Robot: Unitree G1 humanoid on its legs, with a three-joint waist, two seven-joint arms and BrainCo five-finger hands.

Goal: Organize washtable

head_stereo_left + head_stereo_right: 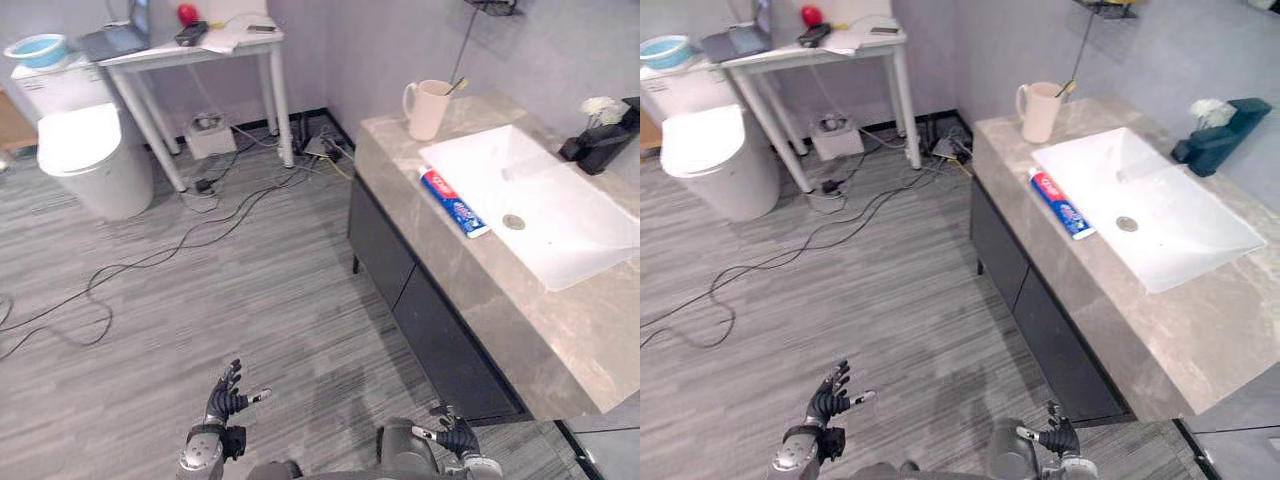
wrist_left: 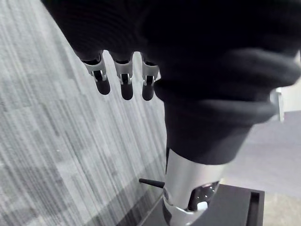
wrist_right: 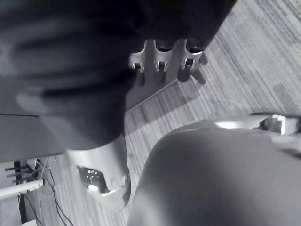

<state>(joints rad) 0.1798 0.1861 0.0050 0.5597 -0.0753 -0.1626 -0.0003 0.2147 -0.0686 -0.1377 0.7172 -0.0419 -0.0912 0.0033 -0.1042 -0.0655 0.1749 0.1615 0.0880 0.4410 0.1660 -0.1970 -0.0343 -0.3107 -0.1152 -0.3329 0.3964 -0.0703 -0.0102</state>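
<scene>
A red, white and blue toothpaste tube [image 1: 455, 203] lies on the stone counter [image 1: 470, 290] at the front rim of the white sink [image 1: 560, 215]. A cream mug [image 1: 428, 108] holding a toothbrush stands at the counter's far end. My left hand [image 1: 226, 398] hangs low over the floor with fingers [image 2: 123, 79] straight and spread, holding nothing. At the bottom edge, just in front of the dark cabinet, my right hand [image 1: 456, 437] is open too, its fingers [image 3: 160, 63] relaxed. Both hands are well short of the counter.
A dark tap [image 1: 603, 143] with a white thing on it stands behind the sink. A white toilet [image 1: 88, 160] and a white side table [image 1: 190, 60] with clutter are at the back left. Cables [image 1: 170, 250] trail across the grey floor.
</scene>
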